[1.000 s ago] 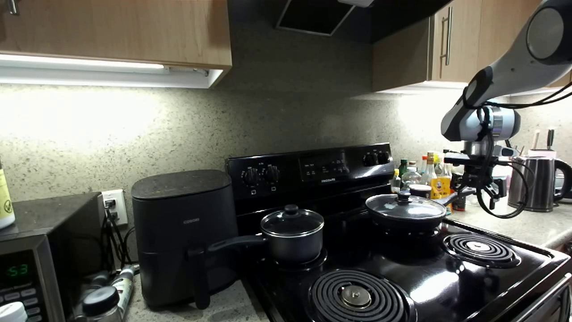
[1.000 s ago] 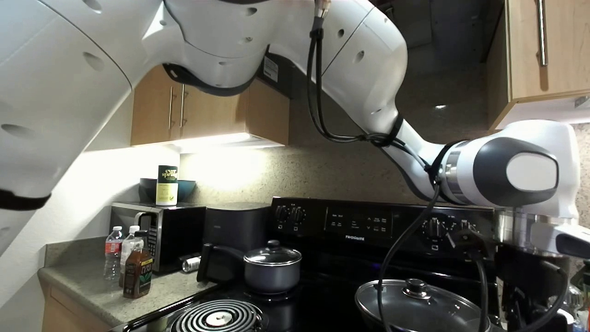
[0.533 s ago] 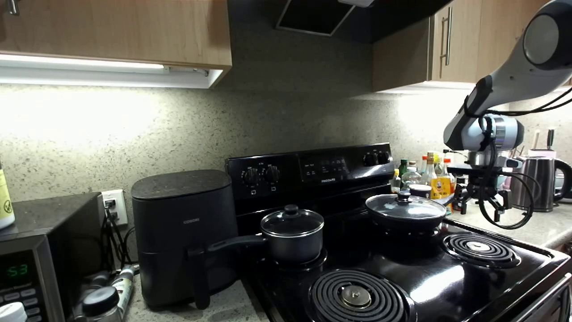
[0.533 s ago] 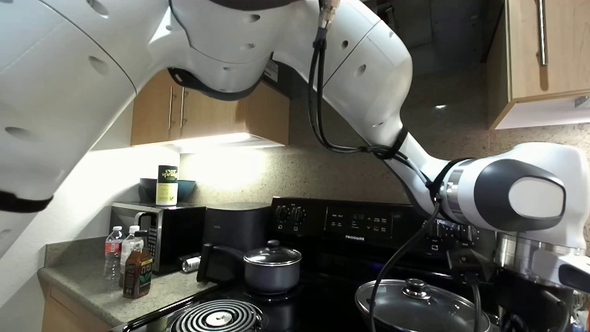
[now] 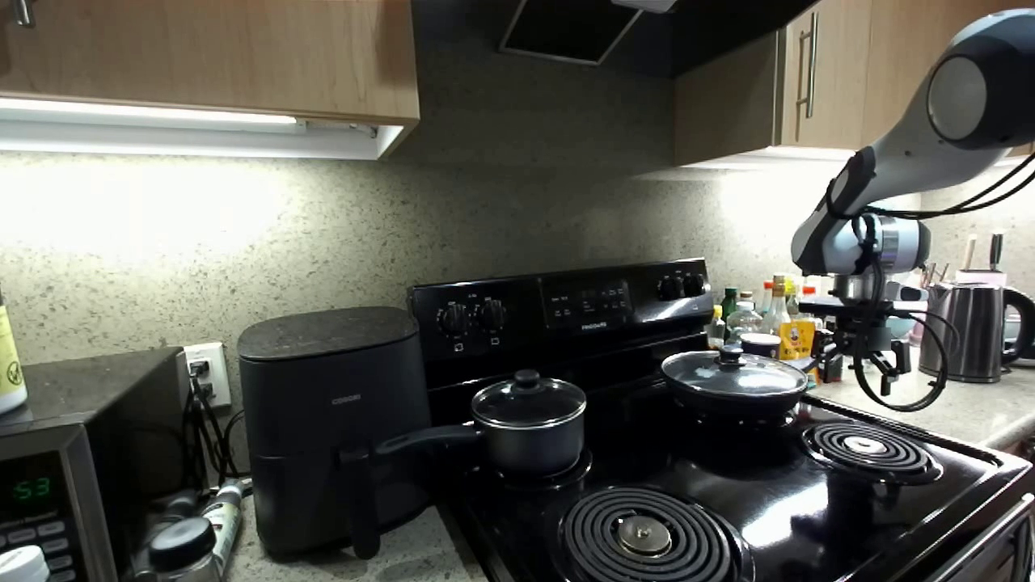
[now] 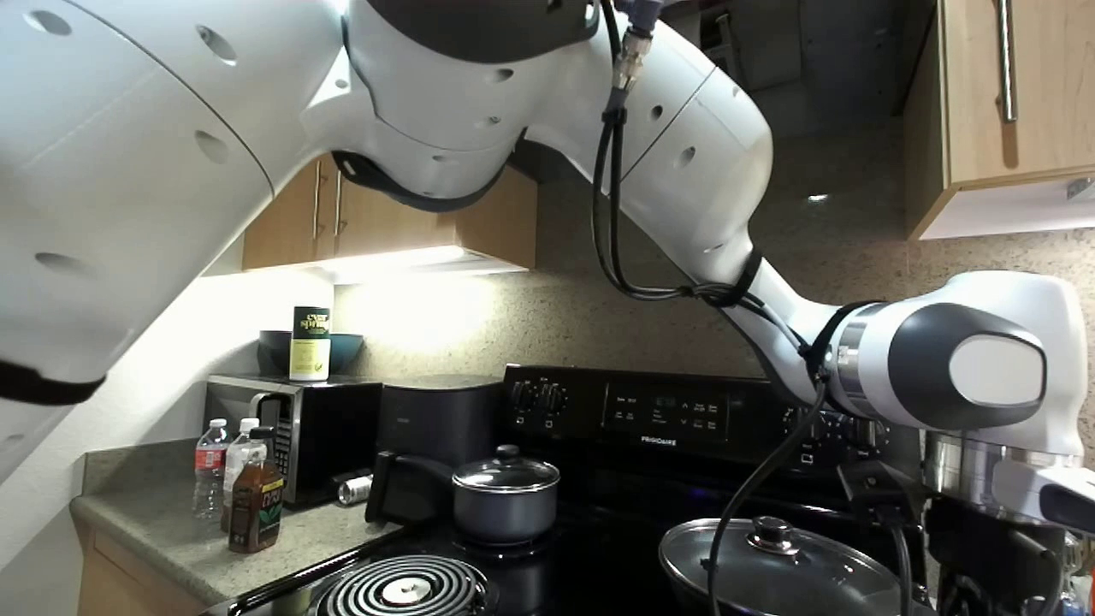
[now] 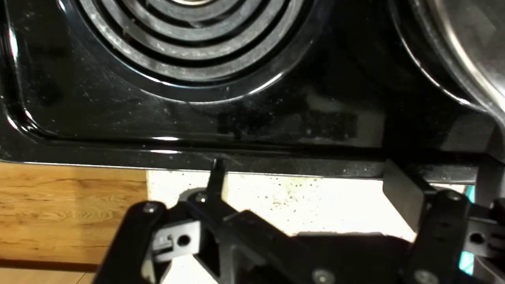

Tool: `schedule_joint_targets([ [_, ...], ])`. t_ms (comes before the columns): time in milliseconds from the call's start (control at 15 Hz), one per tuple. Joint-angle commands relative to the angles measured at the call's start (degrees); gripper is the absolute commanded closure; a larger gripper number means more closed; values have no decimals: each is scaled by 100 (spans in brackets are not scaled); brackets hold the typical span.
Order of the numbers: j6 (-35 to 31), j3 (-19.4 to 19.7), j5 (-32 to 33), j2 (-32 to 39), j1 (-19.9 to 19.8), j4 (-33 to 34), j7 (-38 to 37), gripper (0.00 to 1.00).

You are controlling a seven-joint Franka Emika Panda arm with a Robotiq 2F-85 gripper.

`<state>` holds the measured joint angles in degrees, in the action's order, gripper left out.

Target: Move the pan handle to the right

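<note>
The gripper [image 7: 304,173] is standing agape, grasping nothing; the pan handle [image 7: 490,175] is lying at the wrist view's right edge, seemingly outside the jaws, so closing here is likely risking a miss.

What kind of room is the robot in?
A kitchen, most likely in someone's home: there's an electric coil stove with a lidded frying pan on it, and an air fryer beside the stove.
</note>
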<state>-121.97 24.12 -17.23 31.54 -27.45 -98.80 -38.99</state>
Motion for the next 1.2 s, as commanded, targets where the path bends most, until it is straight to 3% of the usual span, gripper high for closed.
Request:
schedule_joint_targets([
  [0, 101, -50, -47, 297, -107, 494, -87, 0],
  [1133, 209, -59, 105, 1035, -246, 1847, -128, 0],
])
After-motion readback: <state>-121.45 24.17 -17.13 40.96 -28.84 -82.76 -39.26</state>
